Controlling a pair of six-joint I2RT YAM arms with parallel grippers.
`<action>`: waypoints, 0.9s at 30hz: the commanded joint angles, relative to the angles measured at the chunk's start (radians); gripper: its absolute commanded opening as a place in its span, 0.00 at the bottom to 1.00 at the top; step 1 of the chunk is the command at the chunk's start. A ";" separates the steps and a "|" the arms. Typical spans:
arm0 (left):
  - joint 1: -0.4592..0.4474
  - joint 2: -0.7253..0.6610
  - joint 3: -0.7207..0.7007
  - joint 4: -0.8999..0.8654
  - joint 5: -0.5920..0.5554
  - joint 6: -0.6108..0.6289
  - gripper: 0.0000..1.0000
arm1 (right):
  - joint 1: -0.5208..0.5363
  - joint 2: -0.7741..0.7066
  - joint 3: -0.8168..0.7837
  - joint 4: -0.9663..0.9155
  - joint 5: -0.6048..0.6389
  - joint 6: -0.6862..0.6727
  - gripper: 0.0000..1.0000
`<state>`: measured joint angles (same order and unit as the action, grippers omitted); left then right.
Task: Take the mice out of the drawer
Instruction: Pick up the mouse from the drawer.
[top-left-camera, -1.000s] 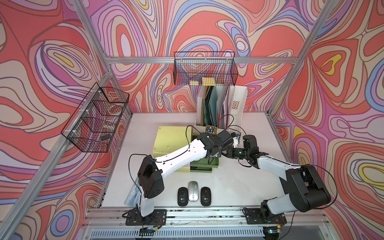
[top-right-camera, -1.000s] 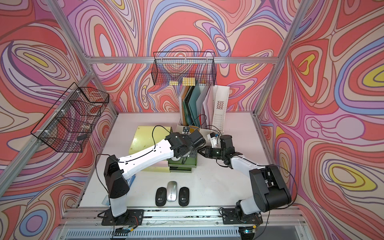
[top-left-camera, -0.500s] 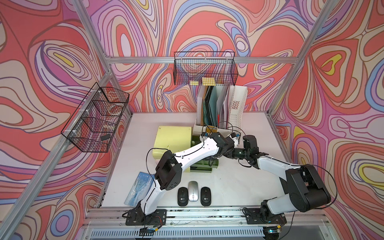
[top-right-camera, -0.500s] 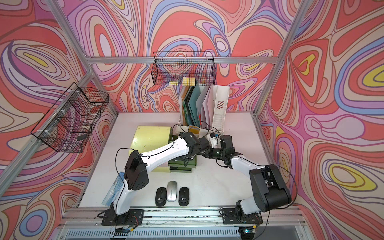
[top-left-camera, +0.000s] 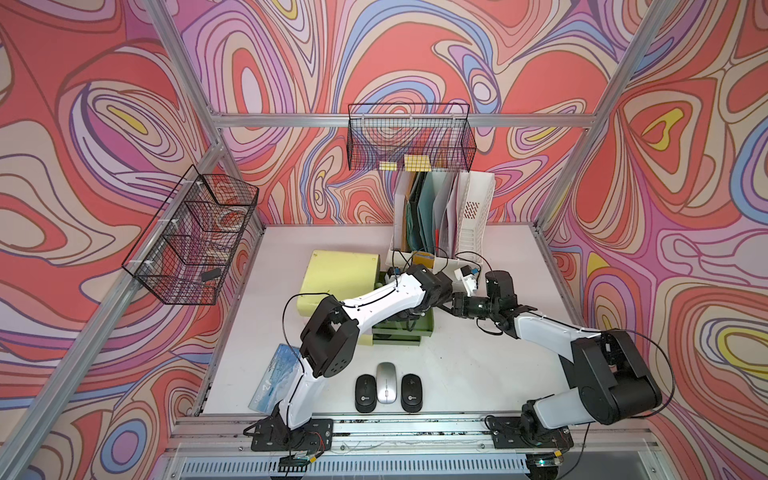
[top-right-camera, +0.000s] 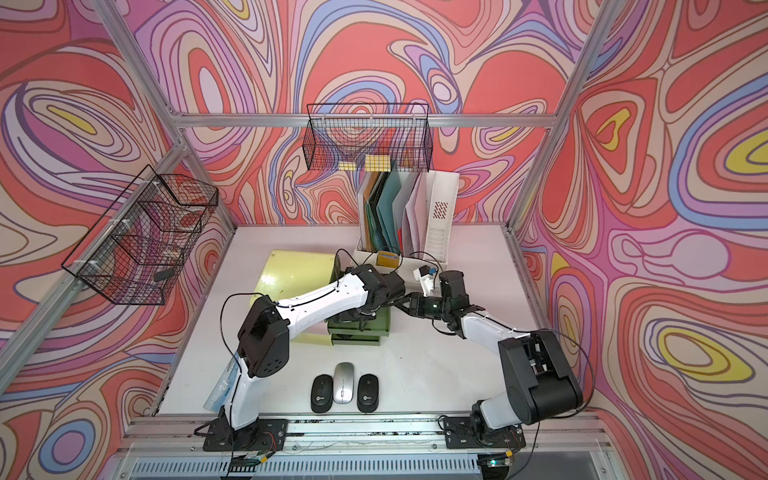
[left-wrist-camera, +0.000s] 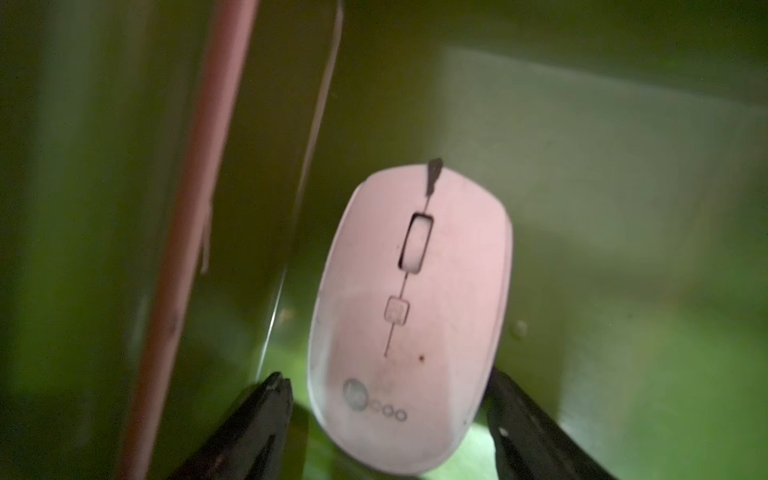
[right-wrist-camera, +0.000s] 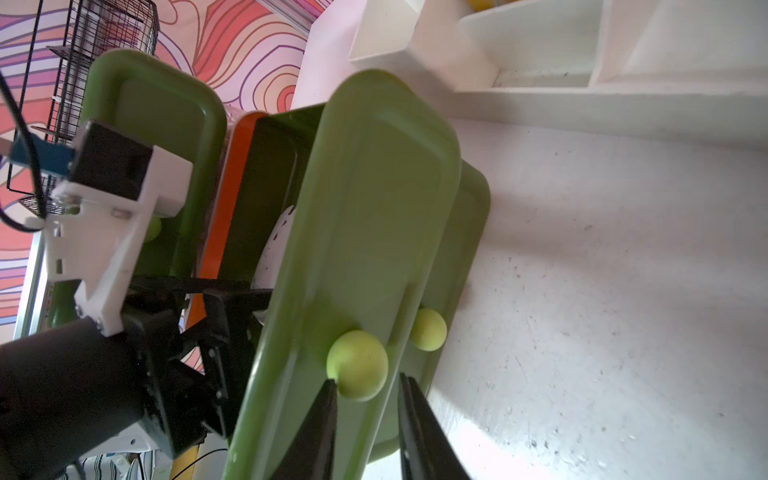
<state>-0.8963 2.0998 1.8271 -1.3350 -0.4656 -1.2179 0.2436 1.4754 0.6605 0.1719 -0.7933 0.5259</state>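
Inside the green drawer (left-wrist-camera: 623, 249) lies a white mouse (left-wrist-camera: 411, 316) with a grey logo. My left gripper (left-wrist-camera: 386, 376) is open and straddles its rear end; one finger (left-wrist-camera: 274, 399) stands clear of it, the other sits at its edge. In both top views the left wrist covers the pulled-out drawer (top-left-camera: 426, 328) (top-right-camera: 384, 324). My right gripper (right-wrist-camera: 366, 380) is part shut at the drawer's round green knob (right-wrist-camera: 357, 365). Two black mice (top-left-camera: 365, 393) (top-left-camera: 411, 392) and a silver mouse (top-left-camera: 386, 382) lie in a row at the table's front edge.
A pale yellow-green box (top-left-camera: 340, 274) stands left of the drawer unit. A white file organiser (top-left-camera: 444, 220) is behind it, near the right wrist. Wire baskets hang on the back wall (top-left-camera: 409, 141) and left wall (top-left-camera: 195, 237). A blue packet (top-left-camera: 276, 374) lies by the left arm's base.
The left arm's elbow has swung inward and slightly back while its wrist came down over the drawer. The right arm has held still by the knob.
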 joint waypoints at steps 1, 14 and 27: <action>0.020 -0.038 -0.057 0.117 0.022 0.091 0.79 | 0.004 -0.015 -0.015 0.017 -0.006 -0.004 0.29; 0.020 -0.087 -0.161 0.347 0.146 0.248 0.29 | 0.003 -0.004 -0.014 0.023 -0.008 -0.001 0.30; -0.071 -0.150 -0.004 0.106 -0.051 0.277 0.21 | 0.004 0.014 -0.006 0.025 -0.004 -0.003 0.30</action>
<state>-0.9409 2.0022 1.7741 -1.1305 -0.4568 -0.9646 0.2436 1.4757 0.6605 0.1726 -0.7933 0.5259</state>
